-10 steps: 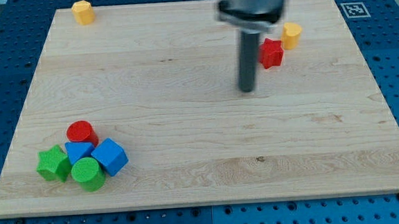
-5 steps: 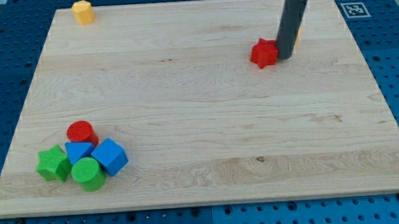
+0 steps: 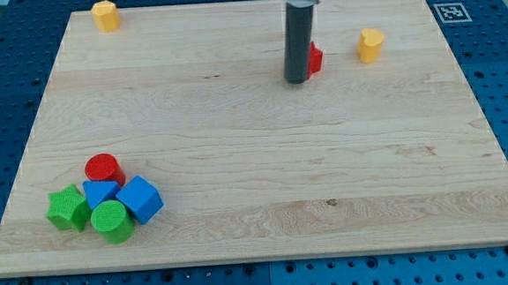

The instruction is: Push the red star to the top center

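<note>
The red star [image 3: 315, 58] lies in the upper middle of the wooden board [image 3: 255, 160], mostly hidden behind my dark rod. Only its right edge shows. My tip [image 3: 296, 80] rests on the board just left of and below the star, touching or nearly touching it.
A yellow block [image 3: 371, 44] sits to the star's right. Another yellow block [image 3: 105, 15] is at the top left corner. At the bottom left is a cluster: red cylinder [image 3: 104, 168], green star [image 3: 67, 209], green cylinder [image 3: 112, 220], two blue blocks [image 3: 140, 199].
My tip swept from the star's right side leftward. The red star slid left and slightly up, away from the yellow block. The rod now covers most of the star.
</note>
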Controlling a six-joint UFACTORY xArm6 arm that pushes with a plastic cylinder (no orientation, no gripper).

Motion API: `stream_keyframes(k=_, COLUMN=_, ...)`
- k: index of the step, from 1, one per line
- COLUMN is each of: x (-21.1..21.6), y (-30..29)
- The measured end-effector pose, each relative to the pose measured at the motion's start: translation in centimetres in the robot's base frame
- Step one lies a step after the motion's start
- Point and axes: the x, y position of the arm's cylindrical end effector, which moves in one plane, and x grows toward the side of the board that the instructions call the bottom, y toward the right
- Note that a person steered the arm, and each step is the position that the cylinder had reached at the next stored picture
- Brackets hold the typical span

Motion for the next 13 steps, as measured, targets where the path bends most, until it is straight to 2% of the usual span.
stream_keyframes(k=1, x=0.1, y=3.9)
stream_keyframes(k=3, x=-0.9, y=4.6)
stream_keyframes(k=8, x=-7.6, y=-6.5)
stream_keyframes(k=10, x=-8.0, y=-7.7)
stream_keyframes(k=13, x=-13.4, y=-9.3)
